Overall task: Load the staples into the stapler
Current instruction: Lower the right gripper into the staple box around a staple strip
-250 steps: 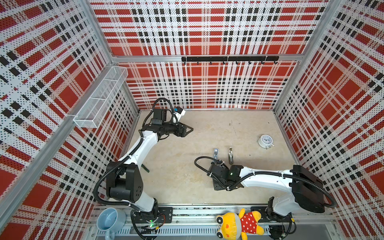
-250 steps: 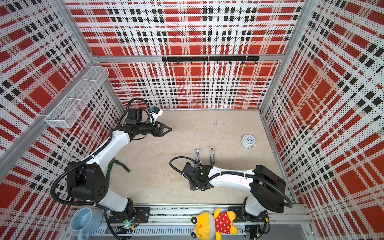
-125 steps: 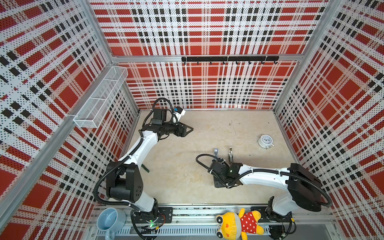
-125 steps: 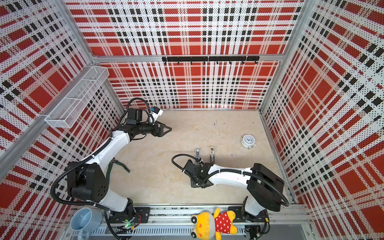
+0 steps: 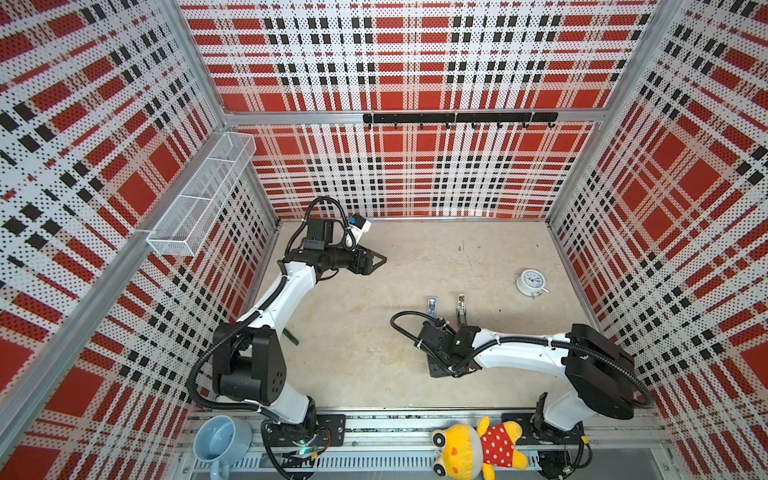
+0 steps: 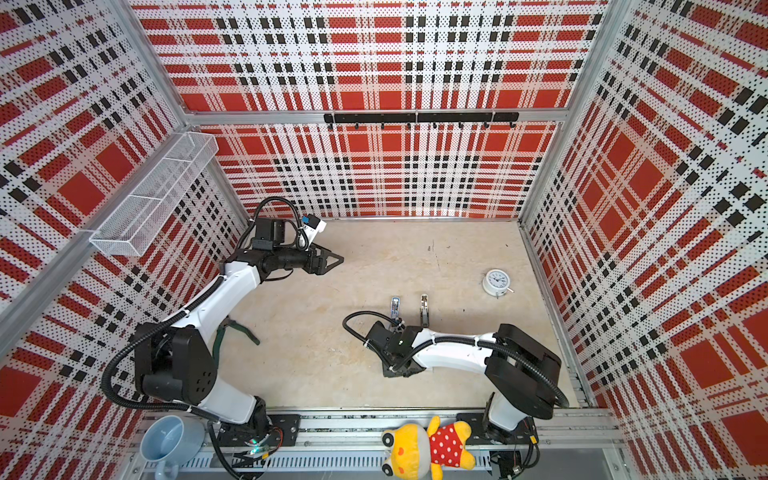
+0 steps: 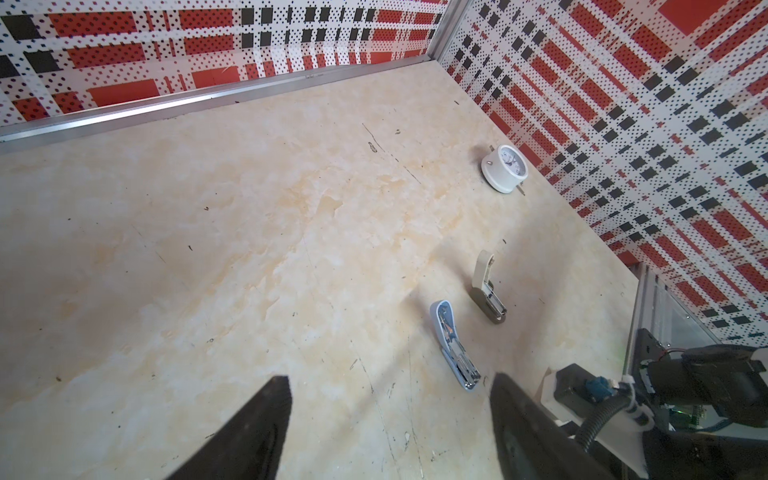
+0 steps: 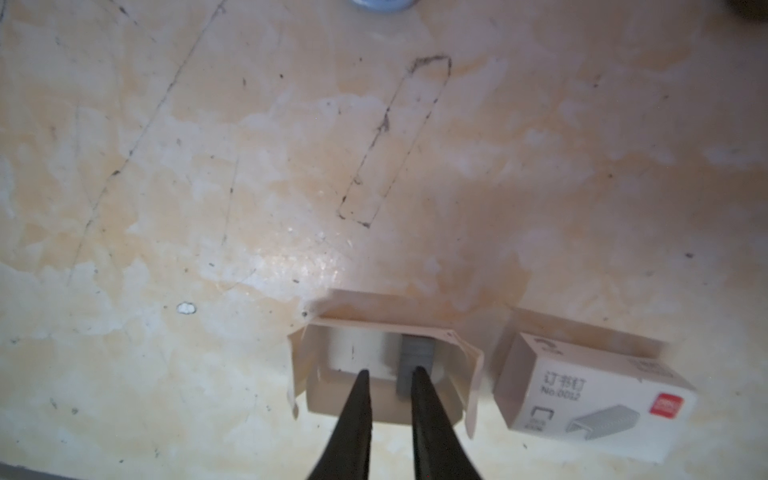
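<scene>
Fetching step in hand, loading not yet begun. Idle left gripper (image 7: 390, 377), black jaws wide apart, empty. Low right gripper (image 8: 390, 372), tips narrowly apart, clamped on nothing. Light-blue plastic stapler (image 7: 453, 349) lying hinged open, near that arm. Small white card tray (image 8: 469, 374) under the tips, with silver-grey staple block (image 8: 415, 351) inside, at one tip. Next: straddle block, then close gently.
</scene>
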Motion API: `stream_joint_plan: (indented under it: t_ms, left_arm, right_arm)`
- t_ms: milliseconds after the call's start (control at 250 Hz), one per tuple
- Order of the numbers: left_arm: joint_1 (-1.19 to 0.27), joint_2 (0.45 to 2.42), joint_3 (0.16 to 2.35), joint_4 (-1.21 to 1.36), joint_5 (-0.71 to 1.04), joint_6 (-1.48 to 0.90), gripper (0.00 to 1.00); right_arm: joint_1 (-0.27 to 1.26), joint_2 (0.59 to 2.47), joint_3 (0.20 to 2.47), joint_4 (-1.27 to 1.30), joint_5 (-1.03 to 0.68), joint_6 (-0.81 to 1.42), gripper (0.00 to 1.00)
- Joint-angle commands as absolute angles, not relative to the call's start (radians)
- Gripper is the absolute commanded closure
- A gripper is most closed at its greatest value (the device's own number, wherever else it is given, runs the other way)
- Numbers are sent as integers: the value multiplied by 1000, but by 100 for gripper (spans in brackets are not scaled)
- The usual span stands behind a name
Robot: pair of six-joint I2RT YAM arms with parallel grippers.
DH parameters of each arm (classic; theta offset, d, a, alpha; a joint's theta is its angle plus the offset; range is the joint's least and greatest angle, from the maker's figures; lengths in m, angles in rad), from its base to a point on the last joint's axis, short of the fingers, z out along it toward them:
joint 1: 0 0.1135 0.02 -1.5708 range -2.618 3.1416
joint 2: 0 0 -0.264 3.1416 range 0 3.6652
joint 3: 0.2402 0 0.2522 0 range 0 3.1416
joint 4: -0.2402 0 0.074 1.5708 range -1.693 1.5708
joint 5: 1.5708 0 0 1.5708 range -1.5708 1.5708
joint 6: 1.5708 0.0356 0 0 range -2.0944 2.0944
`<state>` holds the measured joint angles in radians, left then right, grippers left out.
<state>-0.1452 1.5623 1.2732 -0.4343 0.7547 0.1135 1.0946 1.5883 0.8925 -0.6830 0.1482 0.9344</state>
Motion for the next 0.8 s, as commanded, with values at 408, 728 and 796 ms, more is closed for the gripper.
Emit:
stream_joint_plan:
  t_ms: [408, 728, 796]
  left_arm:
    - [-135, 1562, 1262, -443, 770, 140, 22]
    - [-132, 1561, 1265, -448, 774, 150, 22]
    - [-131, 1562, 1264, -449, 775, 149, 22]
  right_arm:
    - [1074, 1618, 910, -686, 172, 927, 76]
    - [1072, 1640, 905, -670, 169, 927, 76]
    - [1072, 1644, 902, -669, 167, 928, 76]
